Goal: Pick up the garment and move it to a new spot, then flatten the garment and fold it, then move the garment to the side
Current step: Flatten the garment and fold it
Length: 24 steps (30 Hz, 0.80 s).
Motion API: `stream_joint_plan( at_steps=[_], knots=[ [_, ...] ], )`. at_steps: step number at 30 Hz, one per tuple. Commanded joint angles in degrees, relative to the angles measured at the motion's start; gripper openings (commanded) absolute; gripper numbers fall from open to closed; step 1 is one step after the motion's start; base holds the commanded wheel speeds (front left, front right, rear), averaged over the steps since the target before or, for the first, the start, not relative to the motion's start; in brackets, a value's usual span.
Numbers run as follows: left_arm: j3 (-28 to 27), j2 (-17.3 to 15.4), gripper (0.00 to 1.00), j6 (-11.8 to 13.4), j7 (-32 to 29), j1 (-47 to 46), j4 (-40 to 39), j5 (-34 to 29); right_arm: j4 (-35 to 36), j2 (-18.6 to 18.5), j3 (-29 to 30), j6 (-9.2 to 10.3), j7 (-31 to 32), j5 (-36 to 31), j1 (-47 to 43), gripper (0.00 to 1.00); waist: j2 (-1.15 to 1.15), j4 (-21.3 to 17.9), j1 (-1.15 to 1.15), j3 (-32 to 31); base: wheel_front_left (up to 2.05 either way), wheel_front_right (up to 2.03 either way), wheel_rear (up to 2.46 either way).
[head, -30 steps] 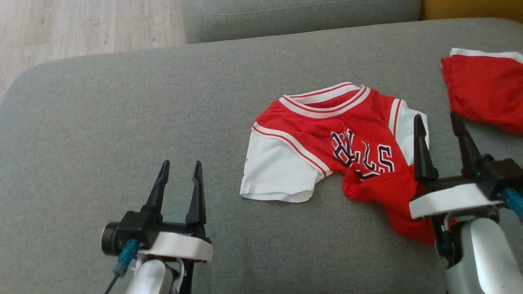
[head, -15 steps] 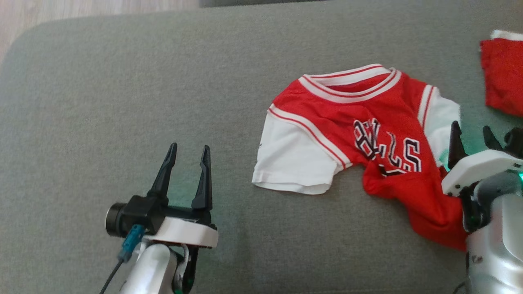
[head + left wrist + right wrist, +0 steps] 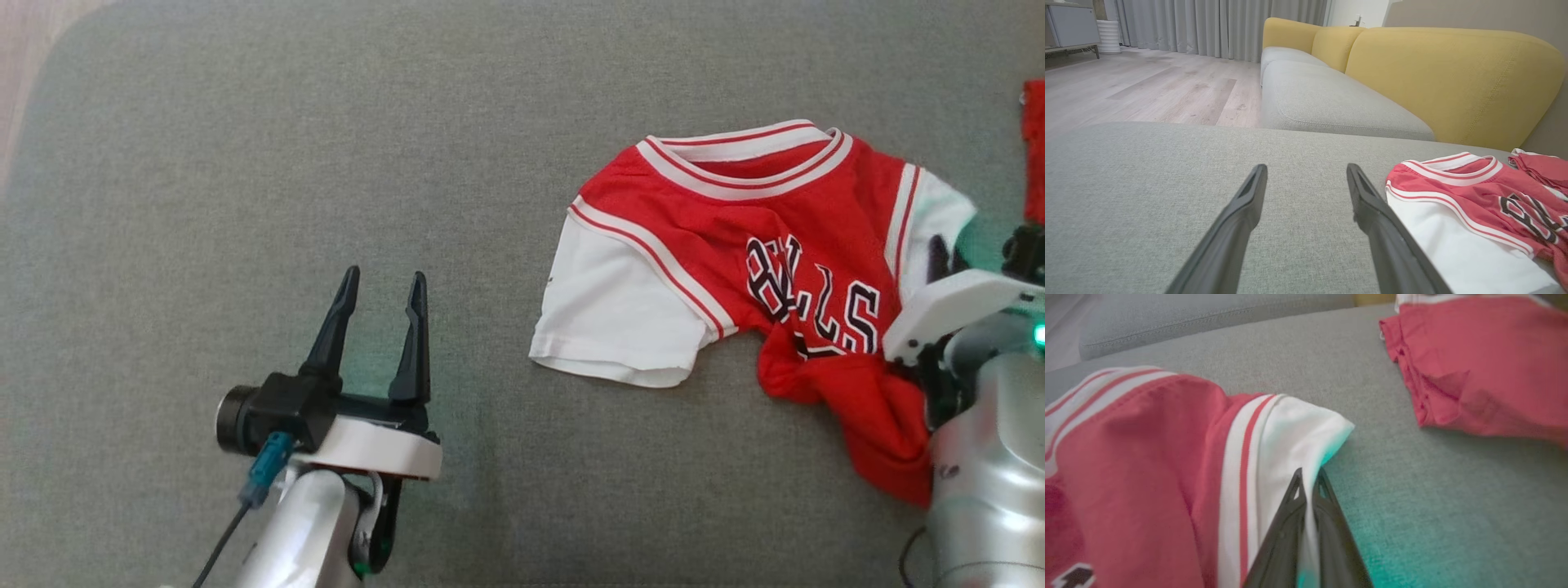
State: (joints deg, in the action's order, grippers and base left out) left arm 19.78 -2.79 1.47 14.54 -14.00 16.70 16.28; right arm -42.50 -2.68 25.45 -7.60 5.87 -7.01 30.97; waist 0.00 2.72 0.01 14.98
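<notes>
My left pincer [image 3: 385,274] still gapes wide over the grey sofa cushion [image 3: 204,163], holding nothing. To its right the crumpled red-and-white jersey [image 3: 735,237] lies where it was; my head view has tipped down, so it only seems shifted. My right pincer [image 3: 1309,472], spread earlier, has now pinched shut on the jersey's white sleeve [image 3: 1298,428]. Further right lies a second red garment [image 3: 1478,359], apart from the jersey.

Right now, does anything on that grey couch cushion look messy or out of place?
Yes. The red-and-white basketball jersey lies rumpled on the grey fabric cushion: its lower red part is bunched and twisted, creasing the lettering. The right gripper is shut on its white sleeve edge. Nothing looks torn or spilled.
</notes>
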Motion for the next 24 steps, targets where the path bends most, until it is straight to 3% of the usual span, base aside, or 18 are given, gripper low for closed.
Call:
stream_joint_plan(
  at_steps=[1, 6, 11, 15, 24],
  knots=[
    [-1.33, -0.09, 1.0, 0.15, 0.46, -1.75, -1.31, 0.67, 2.64, -0.21, -0.56, 0.11, -1.69, -2.26, 2.55, 0.0, 0.0, 0.19, -0.01, -0.38, 0.0, 0.0, 0.0],
    [-1.07, -0.09, 1.0, 0.49, 0.46, -1.46, -1.38, 1.26, 8.74, -0.24, -1.48, 0.11, -4.05, -10.34, 7.1, 0.0, 0.0, 0.83, -0.01, -1.31, 0.0, 0.0, 0.0],
    [-0.33, -0.09, 1.0, 0.81, 0.46, -1.48, -1.77, 2.17, 13.08, -2.08, -6.36, 0.11, -6.15, -17.3, 12.22, 0.0, 0.0, 2.24, -0.01, -1.55, 0.0, 0.0, 0.0],
    [0.67, -0.09, 1.0, 0.9, 0.46, -1.94, -2.22, 2.82, 10.54, -6.11, -11.97, 0.11, -6.67, -19.28, 19.34, 0.0, 0.0, 4.28, -0.01, -0.14, 0.0, 0.0, 0.0],
    [3.11, -0.09, 1.0, 0.99, 0.46, -3.72, -2.33, 4.48, 2.49, -12.89, -14.4, 0.11, -9.09, -22.82, 31.81, 0.0, 0.0, 9.57, -0.01, 2.73, 0.0, 0.0, 0.0]
  ],
)
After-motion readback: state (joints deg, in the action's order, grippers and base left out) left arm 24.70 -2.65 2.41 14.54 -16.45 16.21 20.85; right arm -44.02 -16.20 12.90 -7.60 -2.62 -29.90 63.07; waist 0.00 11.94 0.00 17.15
